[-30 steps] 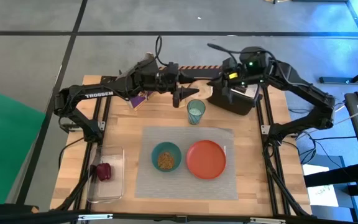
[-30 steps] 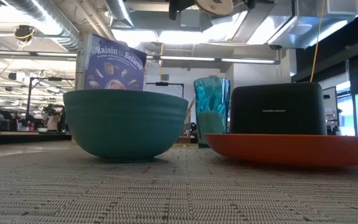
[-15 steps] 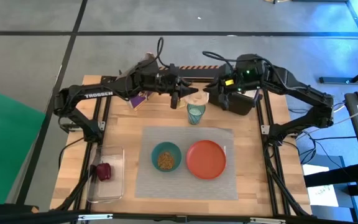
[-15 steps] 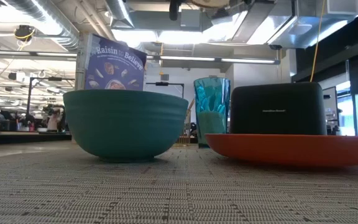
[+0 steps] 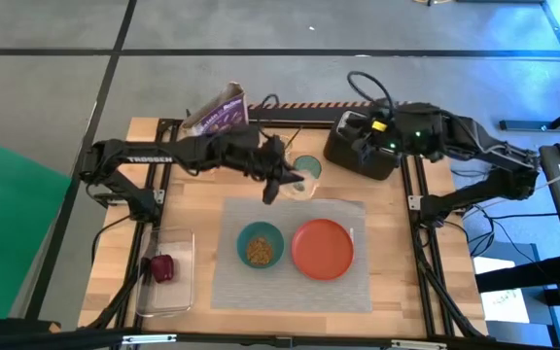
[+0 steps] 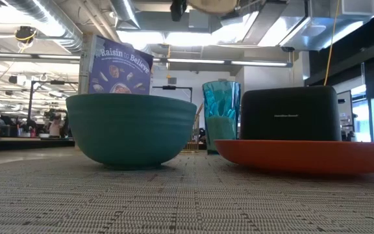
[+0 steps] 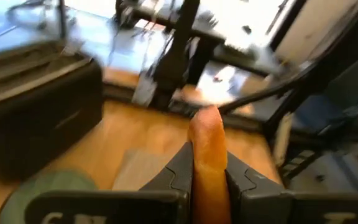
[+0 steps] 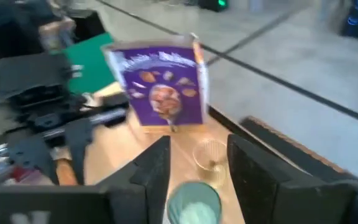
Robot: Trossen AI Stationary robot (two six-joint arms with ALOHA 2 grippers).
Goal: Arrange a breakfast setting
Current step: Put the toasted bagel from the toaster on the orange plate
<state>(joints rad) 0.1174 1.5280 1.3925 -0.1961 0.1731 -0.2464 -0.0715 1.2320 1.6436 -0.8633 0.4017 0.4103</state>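
High view, nearest the front edge of the wooden tabletop (image 5: 192, 209): the grey woven rectangular placemat (image 5: 358, 282) carries the round teal bowl (image 5: 260, 245) and, to its right, the round orange-red plate (image 5: 322, 248). Just beyond the placemat's far edge, the left hand (image 5: 282, 182) clamps the tan bagel (image 7: 208, 158) on edge between its fingers. The plate lies toward the front edge and slightly right of that hand, which is the nearer one. Farther back, the right hand (image 8: 194, 165) hangs with fingers spread and empty over the black toaster (image 5: 358, 151) at the far right corner.
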